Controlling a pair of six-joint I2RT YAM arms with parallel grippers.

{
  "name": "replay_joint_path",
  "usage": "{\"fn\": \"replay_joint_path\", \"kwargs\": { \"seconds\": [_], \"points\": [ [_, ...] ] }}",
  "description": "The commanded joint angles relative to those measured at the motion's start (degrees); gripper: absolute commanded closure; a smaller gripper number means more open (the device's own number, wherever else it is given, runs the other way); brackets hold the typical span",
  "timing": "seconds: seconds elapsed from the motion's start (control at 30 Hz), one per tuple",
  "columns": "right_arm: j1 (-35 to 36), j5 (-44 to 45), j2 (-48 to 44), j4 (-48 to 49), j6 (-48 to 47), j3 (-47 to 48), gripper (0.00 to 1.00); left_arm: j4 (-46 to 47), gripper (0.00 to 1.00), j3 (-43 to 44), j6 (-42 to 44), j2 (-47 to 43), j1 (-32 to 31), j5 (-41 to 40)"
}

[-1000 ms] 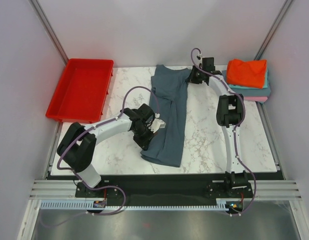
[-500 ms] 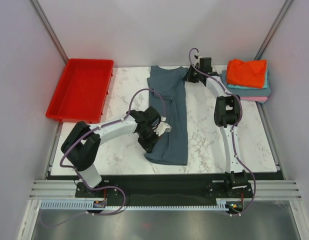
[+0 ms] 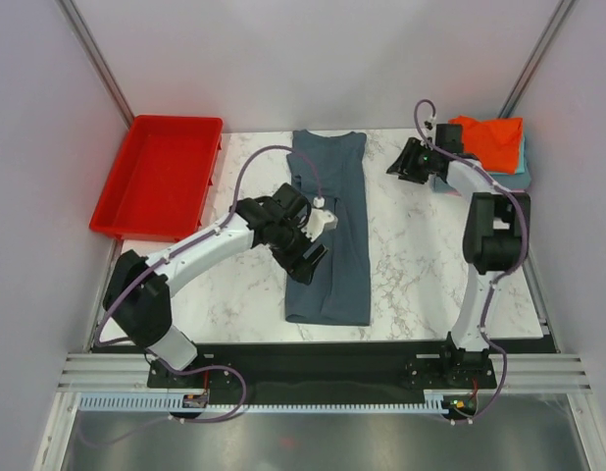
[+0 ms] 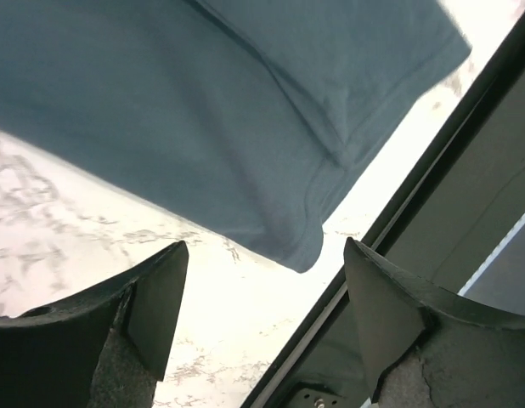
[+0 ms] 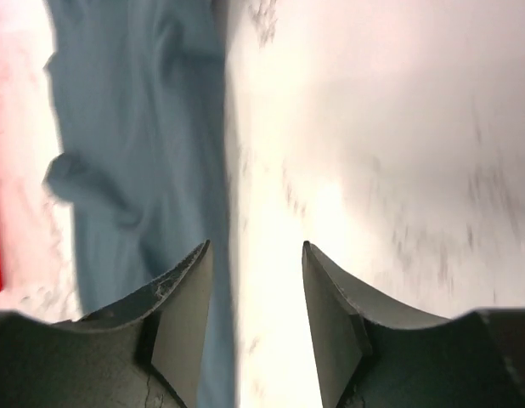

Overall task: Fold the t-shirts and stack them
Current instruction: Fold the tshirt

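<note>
1. The slate blue-grey t-shirt (image 3: pixel 328 235) is soft, matt cloth with a stitched hem.
2. The table (image 3: pixel 411 255) has a white marble look, smooth and a little shiny.
3. The red tray (image 3: pixel 156 177) is smooth plastic.
4. The fingers (image 4: pixel 152 297) of the left gripper (image 4: pixel 264 246) are dark, matt and slightly rough.

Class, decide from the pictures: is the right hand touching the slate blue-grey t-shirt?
Apart. The top view shows a strip of bare marble table between the right hand and the slate blue-grey t-shirt.
</note>
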Motion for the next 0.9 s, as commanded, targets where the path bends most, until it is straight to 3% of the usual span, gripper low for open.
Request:
{"fn": "replay_joint_path", "kwargs": {
  "seconds": [0.0, 0.07, 0.2, 0.33, 0.4, 0.43, 0.47, 0.67, 0.87],
  "points": [
    [0.7, -5.9, -14.5, 1.4, 2.8, -10.5, 0.46, 1.8, 0.18, 2.9, -4.9, -4.0, 2.8, -0.9],
    [0.7, -7.1, -22.7, 2.4, 4.7, -19.8, 0.46, 4.5, 0.16, 1.5, -10.7, -6.0, 4.5, -2.9],
    [0.7, -7.3, -36.6, 3.9, 14.1, -36.9, 0.44, 4.5, 0.16, -2.2, -10.7, -8.5, 8.6, -2.9],
    [0.7, -10.7, -45.0, 2.1, 22.5, -50.2, 0.43, 4.5, 0.16, -4.6, -10.7, -7.8, 12.3, -2.9],
    [0.6, -10.9, -47.5, 0.0, 21.9, -55.5, 0.43, 4.5, 0.16, -6.9, -10.7, -6.3, 13.5, -2.9],
    [0.7, -10.9, -48.0, -0.5, 21.1, -56.9, 0.43, 4.5, 0.16, -7.9, -10.7, -5.9, 13.6, -2.9],
    [0.7, -11.1, -49.0, -0.7, 20.8, -59.6, 0.43, 9.9, 0.19, -9.2, -36.4, -5.4, 13.6, 7.9],
    [1.9, -10.6, -53.8, -3.0, 21.1, -67.1, 0.41, 13.5, 0.21, -18.1, -39.3, -5.4, 14.2, 10.4],
    [6.5, -9.1, -53.4, -7.0, 19.9, -67.4, 0.41, 19.0, 0.25, -28.2, -44.0, -6.3, 16.2, 12.7]
  ]
}}
